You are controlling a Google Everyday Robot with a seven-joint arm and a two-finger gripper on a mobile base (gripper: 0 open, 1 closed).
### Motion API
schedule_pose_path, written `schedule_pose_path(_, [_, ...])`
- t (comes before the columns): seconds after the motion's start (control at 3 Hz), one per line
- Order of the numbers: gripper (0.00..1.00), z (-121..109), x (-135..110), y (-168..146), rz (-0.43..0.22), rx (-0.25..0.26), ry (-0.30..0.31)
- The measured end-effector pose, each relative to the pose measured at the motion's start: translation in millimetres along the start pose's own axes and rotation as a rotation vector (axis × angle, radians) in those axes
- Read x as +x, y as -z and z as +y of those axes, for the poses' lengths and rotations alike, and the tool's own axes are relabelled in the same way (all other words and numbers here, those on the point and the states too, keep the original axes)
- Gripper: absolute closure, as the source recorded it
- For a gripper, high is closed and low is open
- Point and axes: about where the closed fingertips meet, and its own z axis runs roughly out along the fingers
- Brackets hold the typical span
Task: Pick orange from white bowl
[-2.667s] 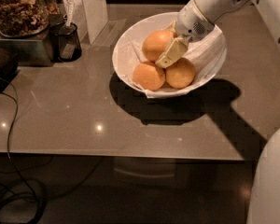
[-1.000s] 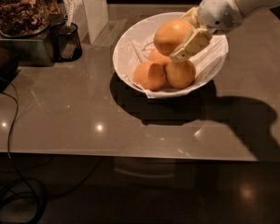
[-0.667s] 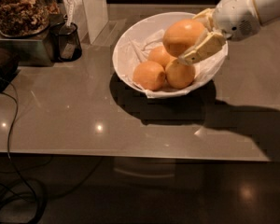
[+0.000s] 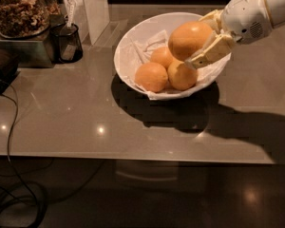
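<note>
The white bowl [image 4: 133, 51], lined with crumpled white paper, stands at the back middle of the grey counter. Three smaller oranges [image 4: 152, 76] lie in it. My gripper [image 4: 205, 41] comes in from the upper right and is shut on the large orange [image 4: 187, 39], holding it in the air above the bowl's right side, clear of the other fruit. One cream finger [image 4: 213, 51] lies across the orange's lower right; the other is behind its top.
A dark mesh cup [image 4: 68, 42] and a glass jar of nuts [image 4: 16, 8] on a metal stand sit at the back left. A white upright panel [image 4: 95, 8] stands behind them. A black cable [image 4: 12, 127] hangs over the counter's left front edge.
The gripper closed on the large orange in the bowl and has lifted it up and to the right, out of the pile. The three other oranges stay in the bowl.
</note>
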Motion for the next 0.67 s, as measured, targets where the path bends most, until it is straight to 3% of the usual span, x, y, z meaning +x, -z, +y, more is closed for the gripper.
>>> schedule_pose_path(0.33, [1.00,34,-11,28,0.002,0.048,-0.016])
schedule_pose_path(0.67, [1.00,83,-11,61,0.019,0.136,-0.060])
